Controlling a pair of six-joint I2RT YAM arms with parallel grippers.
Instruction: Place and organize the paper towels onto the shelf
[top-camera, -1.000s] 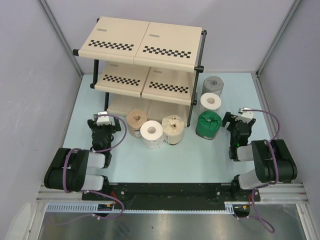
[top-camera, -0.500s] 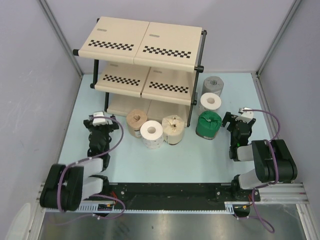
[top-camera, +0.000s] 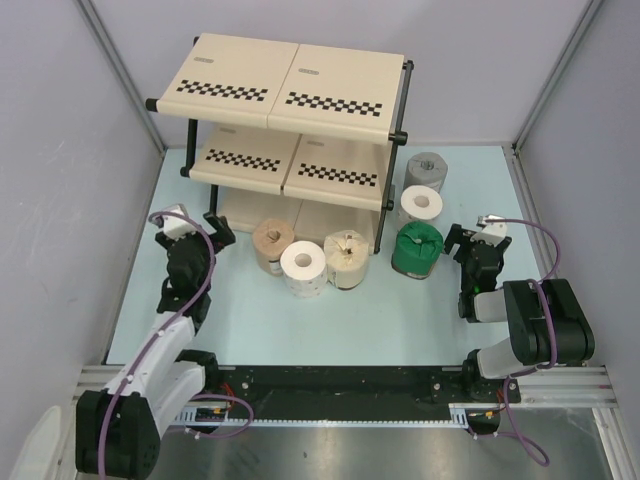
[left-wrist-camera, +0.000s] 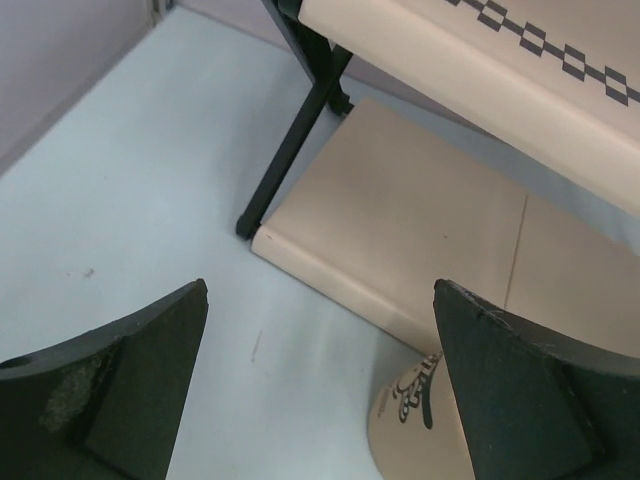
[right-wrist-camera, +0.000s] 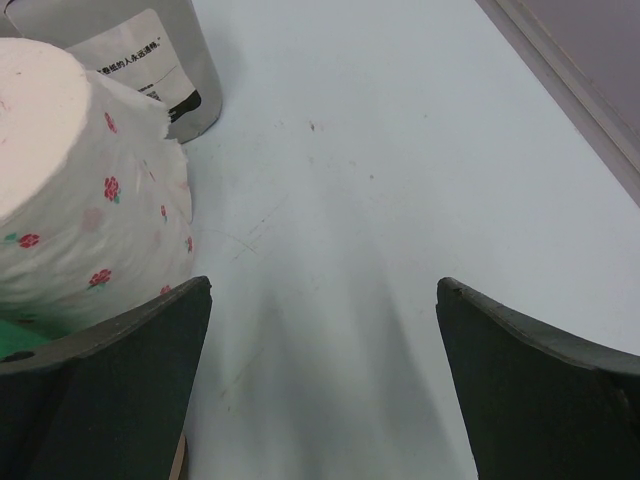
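The shelf (top-camera: 290, 110) stands at the back, its three beige tiers bare. Six paper towels stand on the table: a tan roll (top-camera: 272, 240), a white roll (top-camera: 302, 266) and a second tan roll (top-camera: 346, 258) before the shelf, and right of it a green roll (top-camera: 417, 248), a white roll (top-camera: 421, 205) and a grey roll (top-camera: 427, 170). My left gripper (top-camera: 192, 232) is open and empty near the shelf's front left post (left-wrist-camera: 300, 130). Its view shows the bottom tier (left-wrist-camera: 420, 250) and a tan roll's edge (left-wrist-camera: 420, 425). My right gripper (top-camera: 472, 248) is open and empty, right of the green roll.
Grey walls close in the left, right and back sides. The right wrist view shows the flowered white roll (right-wrist-camera: 80, 200), the grey roll (right-wrist-camera: 130, 50) and bare table (right-wrist-camera: 380, 180) ahead of the open right gripper (right-wrist-camera: 320, 390).
My left arm has raised its gripper and turned it toward the shelf. The right arm and all rolls have not moved.
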